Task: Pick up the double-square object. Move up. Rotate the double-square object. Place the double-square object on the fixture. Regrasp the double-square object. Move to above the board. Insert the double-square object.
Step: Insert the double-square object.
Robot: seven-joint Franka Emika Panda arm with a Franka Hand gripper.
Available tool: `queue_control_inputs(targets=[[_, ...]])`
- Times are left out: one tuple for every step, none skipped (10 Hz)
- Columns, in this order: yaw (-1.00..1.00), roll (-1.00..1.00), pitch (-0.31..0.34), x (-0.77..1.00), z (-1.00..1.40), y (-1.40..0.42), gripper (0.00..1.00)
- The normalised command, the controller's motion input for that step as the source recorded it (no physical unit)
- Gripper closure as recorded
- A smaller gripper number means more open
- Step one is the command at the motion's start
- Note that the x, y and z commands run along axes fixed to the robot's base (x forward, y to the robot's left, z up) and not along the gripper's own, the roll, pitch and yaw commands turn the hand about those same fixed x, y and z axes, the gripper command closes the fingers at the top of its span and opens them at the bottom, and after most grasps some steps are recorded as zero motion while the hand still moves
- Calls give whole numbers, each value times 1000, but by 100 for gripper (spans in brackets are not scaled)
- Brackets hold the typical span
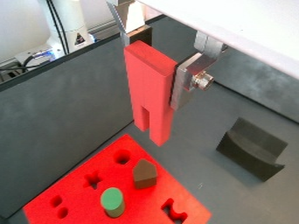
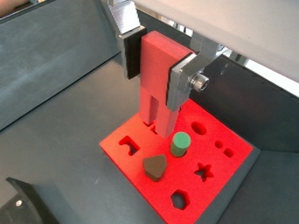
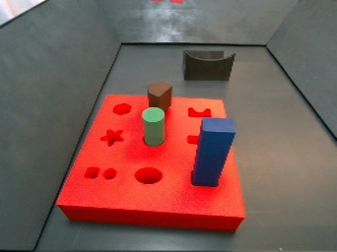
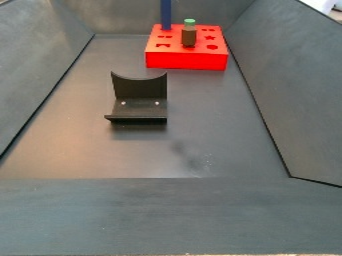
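My gripper (image 1: 153,63) (image 2: 156,70) is shut on the double-square object (image 1: 149,92) (image 2: 156,87), a long red-pink block with a slot in its lower end. The block hangs upright between the silver fingers (image 1: 188,77) (image 2: 180,85), above the board (image 1: 70,199) (image 2: 230,159). The board is a thick red slab with shaped holes, also seen in both side views (image 3: 171,185) (image 4: 214,58). The fixture (image 1: 251,147) (image 2: 24,206) (image 3: 207,64) (image 4: 136,97), dark with a U-shaped notch, stands on the floor away from the board. Neither side view shows the gripper clearly.
On the board stand a green round peg (image 1: 112,202) (image 2: 181,143) (image 3: 153,126), a brown pentagonal peg (image 1: 143,172) (image 2: 156,166) (image 3: 160,94) and a tall blue square block (image 3: 215,151) (image 4: 164,10). Dark grey walls (image 4: 40,90) enclose the floor.
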Motion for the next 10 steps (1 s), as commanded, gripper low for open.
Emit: queue_control_inputs(targets=[[0,0,0,0,0,-23,100],[-114,0,0,346,-57,-149,100],[-249,0,31,651,-126,-257,100],[-291,6,1,651,-191,-317,100],[-280,11,0,683,-271,-351,100],[-311,0,0,663,-337,-377,100],[-289,0,0,691,-449,-386,100],[-309,0,-40,669,-683,-357,100],[-291,0,-90,529,-929,-320,100],[-71,0,-109,297,-1000,-191,100]])
